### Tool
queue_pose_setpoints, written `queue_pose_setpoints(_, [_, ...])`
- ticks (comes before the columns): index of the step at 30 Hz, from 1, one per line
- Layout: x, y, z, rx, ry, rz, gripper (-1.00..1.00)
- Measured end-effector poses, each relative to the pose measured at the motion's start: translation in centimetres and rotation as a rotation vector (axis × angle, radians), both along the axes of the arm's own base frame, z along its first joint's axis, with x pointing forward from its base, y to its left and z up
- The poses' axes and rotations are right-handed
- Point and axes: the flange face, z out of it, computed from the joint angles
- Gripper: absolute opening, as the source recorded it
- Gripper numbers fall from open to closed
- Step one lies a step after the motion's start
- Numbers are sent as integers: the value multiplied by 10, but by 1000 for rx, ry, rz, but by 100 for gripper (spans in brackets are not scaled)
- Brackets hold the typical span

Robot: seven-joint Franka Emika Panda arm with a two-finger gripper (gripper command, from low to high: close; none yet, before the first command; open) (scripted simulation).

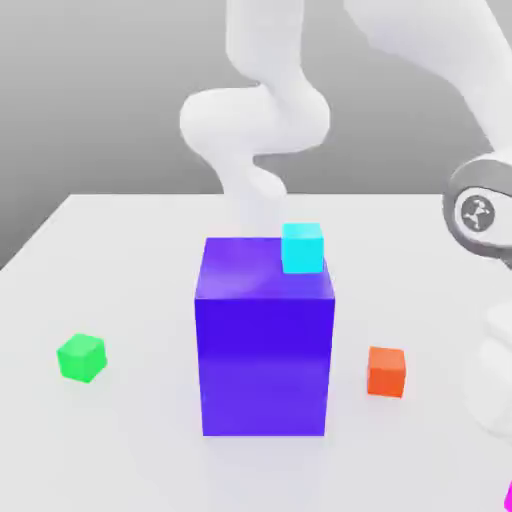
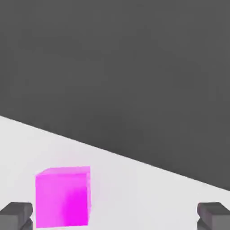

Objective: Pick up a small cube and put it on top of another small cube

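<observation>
The small magenta cube point(image 2: 63, 197) rests on the white table, and a sliver of it shows at the exterior view's lower right corner point(image 1: 508, 497). In the hand view my gripper point(image 2: 115, 216) is open, its two dark fingertips point(image 2: 15, 214) spread wide. The cube lies between them, close to one fingertip, with no contact. Other small cubes are a cyan one point(image 1: 302, 248) on top of the large blue-purple block point(image 1: 265, 340), a green one point(image 1: 81, 358) at the exterior view's left, and an orange one point(image 1: 386, 371) right of the block.
The white table point(image 1: 120, 250) ends at a dark grey background. My white arm point(image 1: 270, 120) rises behind the large block and bends over to the exterior view's right, where a grey joint point(image 1: 478, 212) hangs above the table.
</observation>
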Motion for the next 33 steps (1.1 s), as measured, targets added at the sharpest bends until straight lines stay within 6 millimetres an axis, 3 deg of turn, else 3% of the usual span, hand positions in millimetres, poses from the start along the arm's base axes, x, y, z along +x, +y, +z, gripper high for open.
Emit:
queue_pose_setpoints(4, [-6,9,-65,4,24,8,0])
queue_pose_setpoints(5, [-6,9,-76,4,25,9,-100])
queue_pose_setpoints(11, [-7,9,-82,5,25,9,-100])
queue_pose_setpoints(13, [-6,10,-65,5,25,9,-100])
queue_pose_setpoints(16, [-4,3,-24,4,26,-7,-100])
queue_pose_setpoints(21, [19,-118,-8,-19,26,-292,-100])
queue_pose_setpoints(25, [17,-218,1,-31,26,-540,-100])
queue_pose_setpoints(29, [-5,-319,11,-38,26,-810,-100])
queue_pose_setpoints(33, [-53,-420,20,-36,26,-1122,-100])
